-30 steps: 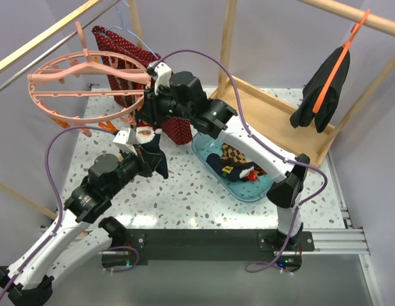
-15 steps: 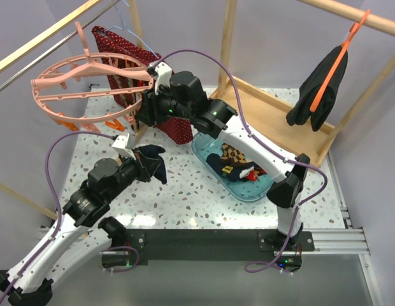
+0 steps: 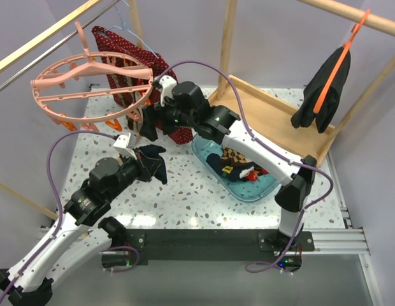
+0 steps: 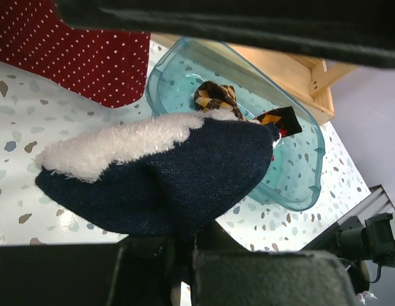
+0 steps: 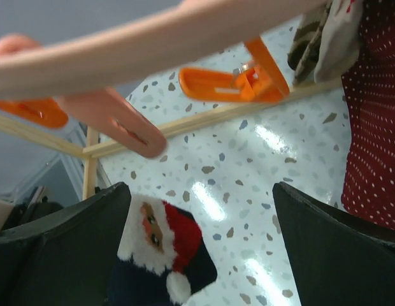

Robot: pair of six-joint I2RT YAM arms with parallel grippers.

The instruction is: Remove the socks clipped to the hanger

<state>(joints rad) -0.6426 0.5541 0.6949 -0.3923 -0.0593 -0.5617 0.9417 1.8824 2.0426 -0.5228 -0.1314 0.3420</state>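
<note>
Holding the navy sock (image 4: 165, 185) pinched tight in my left gripper (image 3: 139, 157), clear of the hanger (image 5: 153, 38) and well above the table, near the bin (image 3: 267, 183). My right gripper (image 5: 201, 245) gapes wide under the rim, gripping nothing. I judge this one unclipped; next I carry it over the bin and let go.

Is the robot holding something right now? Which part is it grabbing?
The left gripper pinches the navy Santa sock by its dark knit part, not the fluffy white trim. The right gripper is open, holding nothing.
</note>
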